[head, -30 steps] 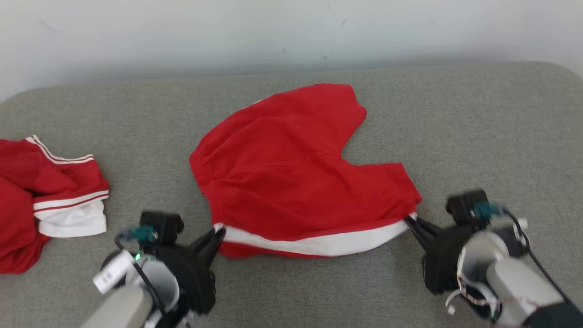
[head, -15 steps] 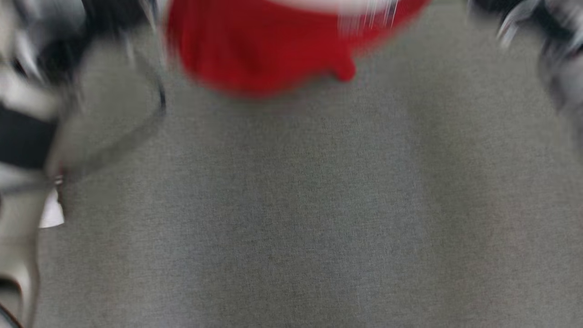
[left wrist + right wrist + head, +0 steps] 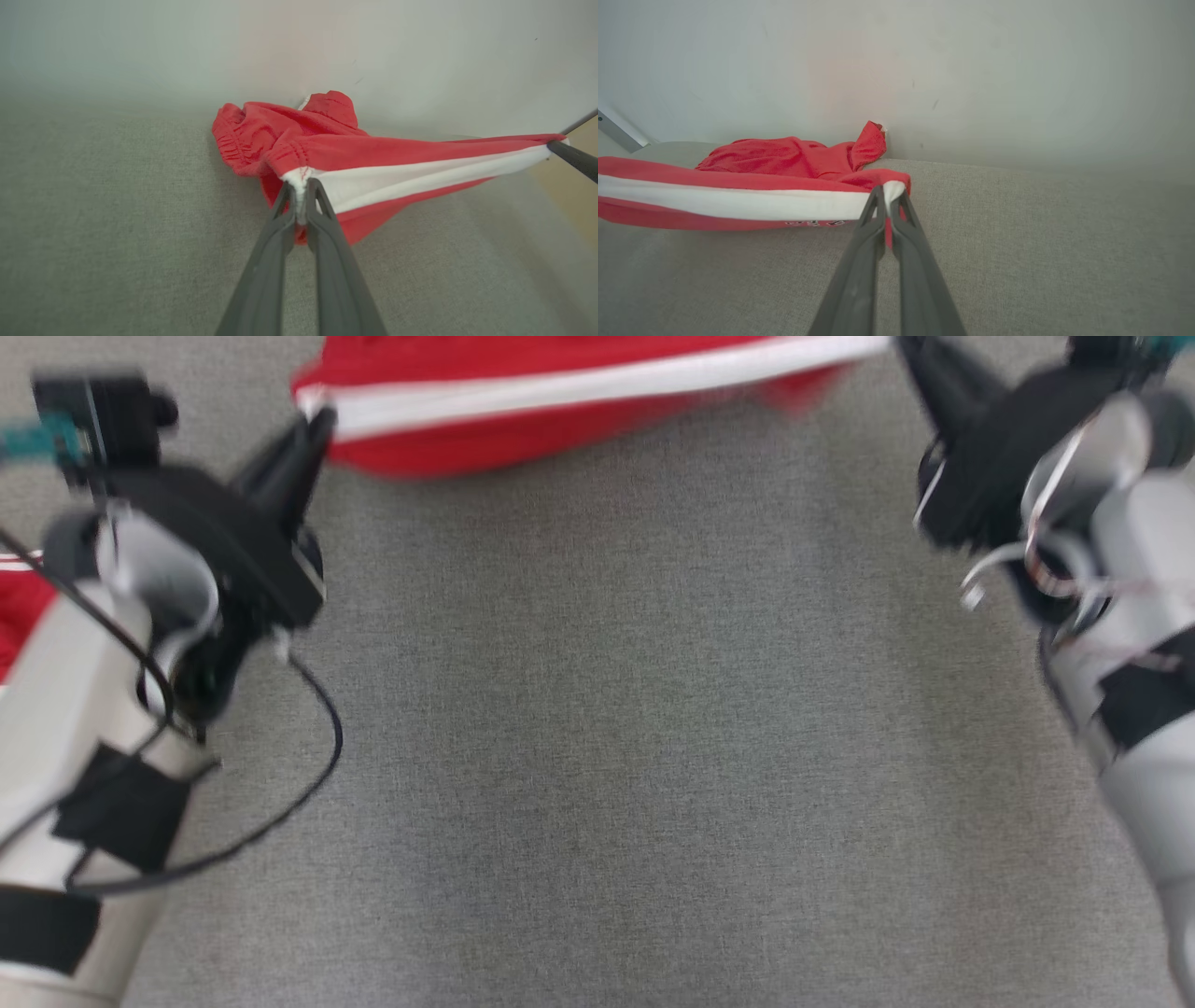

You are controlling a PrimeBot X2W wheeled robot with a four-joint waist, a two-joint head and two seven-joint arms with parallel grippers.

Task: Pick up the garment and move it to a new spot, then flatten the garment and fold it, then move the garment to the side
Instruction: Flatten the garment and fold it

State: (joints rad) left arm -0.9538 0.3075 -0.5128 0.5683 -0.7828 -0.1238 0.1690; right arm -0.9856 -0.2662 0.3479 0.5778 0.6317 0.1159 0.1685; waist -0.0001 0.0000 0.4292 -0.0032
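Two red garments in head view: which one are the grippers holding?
The white-banded garment at top, stretched between left gripper and right gripper; the other garment lies at the left edge, ungripped.

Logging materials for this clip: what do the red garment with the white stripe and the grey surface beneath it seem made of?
Red garment with the white stripe: probably thin, matte sportswear cloth, perhaps polyester; it gathers at an elastic edge and drapes softly. Grey surface: likely padded upholstery fabric, matte, judging by its visible coarse weave.

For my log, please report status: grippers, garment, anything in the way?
Left gripper shut on one corner, right gripper shut on the other. Garment stretched between them. Another red garment beside left arm.
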